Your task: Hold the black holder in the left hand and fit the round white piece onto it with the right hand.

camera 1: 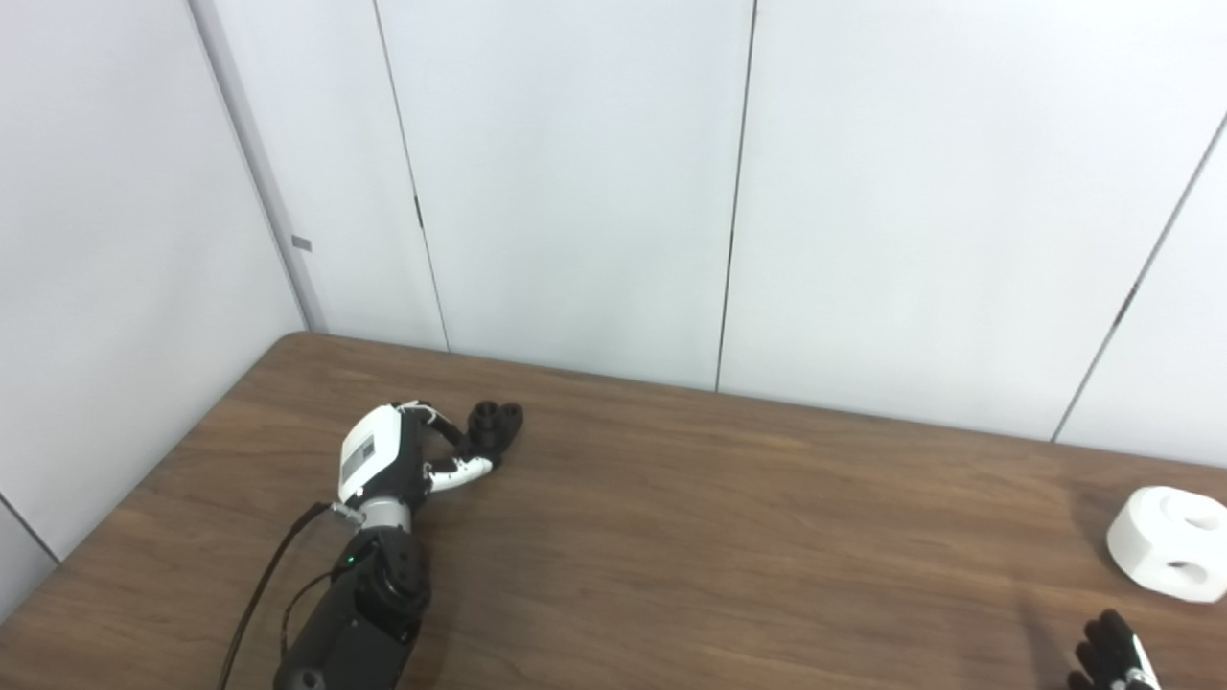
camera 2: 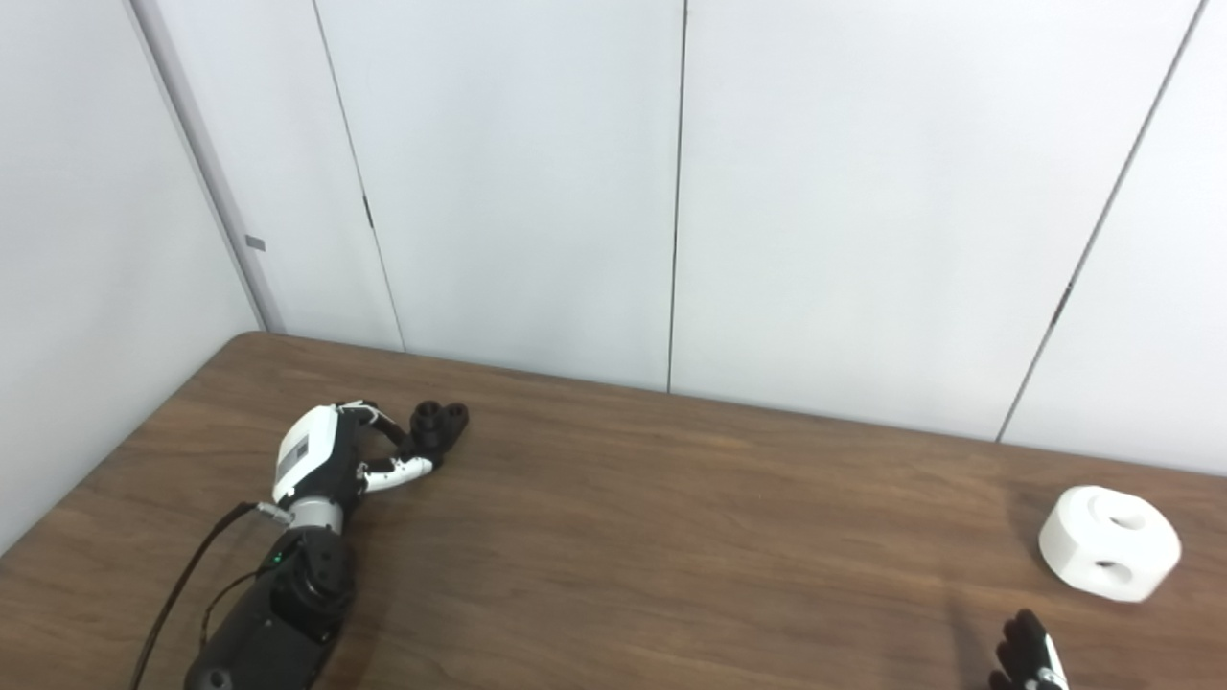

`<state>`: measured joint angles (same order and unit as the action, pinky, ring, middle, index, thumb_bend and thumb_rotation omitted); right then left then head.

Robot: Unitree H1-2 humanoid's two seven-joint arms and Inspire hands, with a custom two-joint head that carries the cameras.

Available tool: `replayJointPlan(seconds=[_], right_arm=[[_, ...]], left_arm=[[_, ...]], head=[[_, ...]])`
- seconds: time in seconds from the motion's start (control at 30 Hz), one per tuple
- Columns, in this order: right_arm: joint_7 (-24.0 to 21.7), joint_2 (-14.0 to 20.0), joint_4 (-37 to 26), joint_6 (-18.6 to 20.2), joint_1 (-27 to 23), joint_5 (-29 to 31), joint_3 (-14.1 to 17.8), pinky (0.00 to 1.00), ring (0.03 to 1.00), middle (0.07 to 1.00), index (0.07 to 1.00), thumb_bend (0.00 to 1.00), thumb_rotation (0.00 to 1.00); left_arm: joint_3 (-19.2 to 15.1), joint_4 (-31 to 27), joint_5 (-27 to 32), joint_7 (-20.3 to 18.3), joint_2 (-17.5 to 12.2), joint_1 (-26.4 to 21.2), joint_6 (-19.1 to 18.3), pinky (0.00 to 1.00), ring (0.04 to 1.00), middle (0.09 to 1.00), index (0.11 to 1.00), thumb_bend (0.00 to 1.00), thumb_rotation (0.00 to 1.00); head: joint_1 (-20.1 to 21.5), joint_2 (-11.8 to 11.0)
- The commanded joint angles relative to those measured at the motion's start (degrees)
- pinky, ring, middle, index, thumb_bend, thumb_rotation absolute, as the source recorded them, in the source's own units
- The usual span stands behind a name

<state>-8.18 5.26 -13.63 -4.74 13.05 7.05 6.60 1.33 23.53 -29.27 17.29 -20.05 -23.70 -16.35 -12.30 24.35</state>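
The black holder (camera 1: 496, 422) is a small dark piece with two round sockets, resting on the brown table (camera 1: 719, 537) at the back left. My left hand (camera 1: 403, 460) lies just to the left of it. The fingers (camera 1: 443, 426) curve toward its left side and the thumb reaches under its near side, with no gap showing between them and the holder. The round white piece (camera 2: 1110, 541), with holes in its top and side, sits on the table at the far right. My right hand (camera 2: 1028, 659) shows only its dark fingertips at the bottom edge, below and left of the white piece and apart from it.
White wall panels (camera 1: 575, 192) stand right behind the table's far edge and along its left side. A black cable (camera 1: 264, 585) runs beside my left forearm. Bare tabletop stretches between the holder and the white piece.
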Motion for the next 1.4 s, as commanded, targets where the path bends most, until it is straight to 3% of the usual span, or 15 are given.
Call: replayJointPlan(seconds=[0.0, 0.2, 0.5, 0.97, 1.1, 1.2, 1.37], right_arm=[[-0.01, -0.59, -1.92, -1.18, 7.01, 0.89, -0.61, 1.0, 1.0, 1.0, 1.0, 0.68, 1.0], [0.14, -0.56, -1.89, -1.11, 6.94, 0.37, -0.74, 1.0, 1.0, 1.0, 1.0, 0.68, 1.0], [0.45, -0.97, -2.14, -0.66, 6.9, 0.33, -1.11, 1.0, 1.0, 0.995, 1.0, 0.65, 1.0], [2.59, -2.22, -3.57, 2.17, 6.58, -0.37, -1.66, 1.0, 1.0, 0.97, 1.0, 0.59, 1.0], [3.33, -2.66, -3.99, 2.23, 6.41, -1.19, -2.17, 1.0, 1.0, 0.954, 1.0, 0.57, 1.0], [3.8, -2.78, -4.42, 2.78, 6.39, -1.0, -2.63, 1.0, 1.0, 0.953, 1.0, 0.6, 1.0], [4.56, -2.71, -5.1, 3.09, 6.32, -1.34, -3.6, 1.0, 1.0, 0.952, 1.0, 0.63, 1.0]], left_arm=[[0.28, -0.15, -0.41, 0.29, -1.22, -2.3, 1.25, 0.95, 0.951, 0.86, 0.484, 0.52, 0.04], [0.45, -0.41, -0.28, 0.04, -1.08, -2.15, 1.11, 0.96, 0.944, 0.848, 0.484, 0.52, 0.04], [1.49, -9.35, -0.46, -3.91, -0.35, 1.86, -0.62, 0.98, 0.946, 0.84, 0.485, 0.52, 0.04], [4.73, -29.36, 0.28, -14.74, 1.37, 11.74, -1.98, 0.85, 0.907, 0.829, 0.485, 0.51, 0.04], [5.75, -33.59, 1.13, -17.21, 1.74, 14.82, -0.02, 0.85, 0.912, 0.834, 0.485, 0.51, 0.04], [7.65, -37.05, 0.57, -19.79, 1.63, 17.38, 0.59, 0.91, 0.914, 0.835, 0.485, 0.51, 0.04], [10.37, -41.83, -1.24, -23.71, 1.82, 20.8, -0.46, 0.88, 0.9, 0.828, 0.485, 0.51, 0.04]], head=[[0.03, -0.03], [0.36, 0.0], [1.72, 0.27], [5.1, 2.05], [6.63, 3.25], [7.89, 4.21], [10.05, 6.23]])
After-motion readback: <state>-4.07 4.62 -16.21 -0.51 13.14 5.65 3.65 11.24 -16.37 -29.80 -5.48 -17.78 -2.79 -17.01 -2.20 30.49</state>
